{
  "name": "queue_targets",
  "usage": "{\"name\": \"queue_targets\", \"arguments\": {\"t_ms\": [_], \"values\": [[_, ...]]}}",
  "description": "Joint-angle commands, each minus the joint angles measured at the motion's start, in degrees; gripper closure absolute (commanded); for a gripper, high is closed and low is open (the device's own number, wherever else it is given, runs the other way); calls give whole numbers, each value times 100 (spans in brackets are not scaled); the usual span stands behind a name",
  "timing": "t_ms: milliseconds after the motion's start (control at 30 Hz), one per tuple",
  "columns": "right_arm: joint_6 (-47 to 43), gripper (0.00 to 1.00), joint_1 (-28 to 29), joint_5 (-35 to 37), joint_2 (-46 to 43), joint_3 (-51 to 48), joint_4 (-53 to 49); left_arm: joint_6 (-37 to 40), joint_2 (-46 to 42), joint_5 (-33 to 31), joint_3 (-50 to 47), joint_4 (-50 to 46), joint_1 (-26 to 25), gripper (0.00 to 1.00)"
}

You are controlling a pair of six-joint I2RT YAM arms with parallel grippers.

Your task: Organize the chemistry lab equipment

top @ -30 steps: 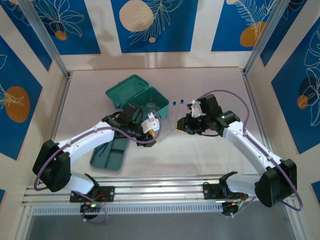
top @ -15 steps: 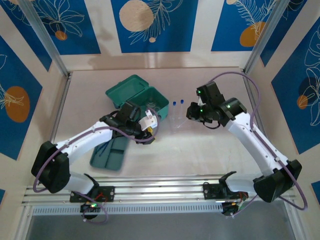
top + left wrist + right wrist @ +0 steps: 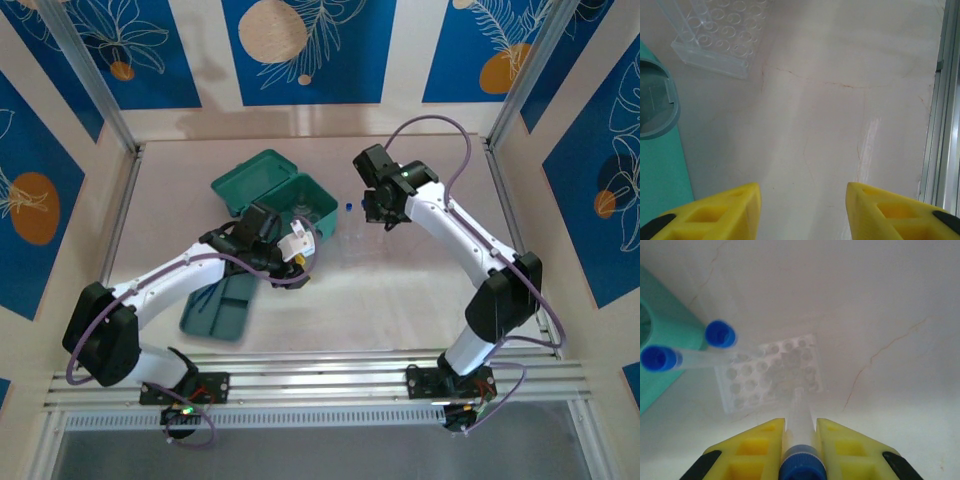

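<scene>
Right wrist view looks straight down the right gripper (image 3: 800,427), whose yellow fingers (image 3: 762,440) are pressed together on a thin clear tube (image 3: 799,412) just below its blue cap; the tube hangs roughly upright over a clear tube rack (image 3: 747,385) on the pale table (image 3: 880,300). Two more capped tubes (image 3: 695,358) stand in the rack's far-left holes, next to the teal case (image 3: 662,310); whether the held tube's lower tip has already entered a hole I cannot tell, since clear plastic blurs against clear plastic.

From overhead, the right gripper (image 3: 372,208) hovers just right of the open teal case (image 3: 268,185); the left gripper (image 3: 300,245) sits near the case's front corner, with the dark-green tray (image 3: 222,305) lying nearer the arm bases. At the left wrist, the left gripper (image 3: 802,195) stands spread with nothing between its fingers, over bare table.

The step in hand looks like seating the third tube in the rack; the next move probably calls for lining the tip up over a free hole, lowering it straight, then releasing; a tilt could nudge the light rack or the standing tubes.
</scene>
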Motion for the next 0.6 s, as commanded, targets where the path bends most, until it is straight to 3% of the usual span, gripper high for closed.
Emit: {"name": "queue_targets", "arguments": {"t_ms": [0,567], "values": [[-219,87,-172,165,204,323,-63,48,-124,68,-43,-96,31,52],[-326,87,-655,-723,706,450,466,83,-188,17,-67,-98,32,52]]}}
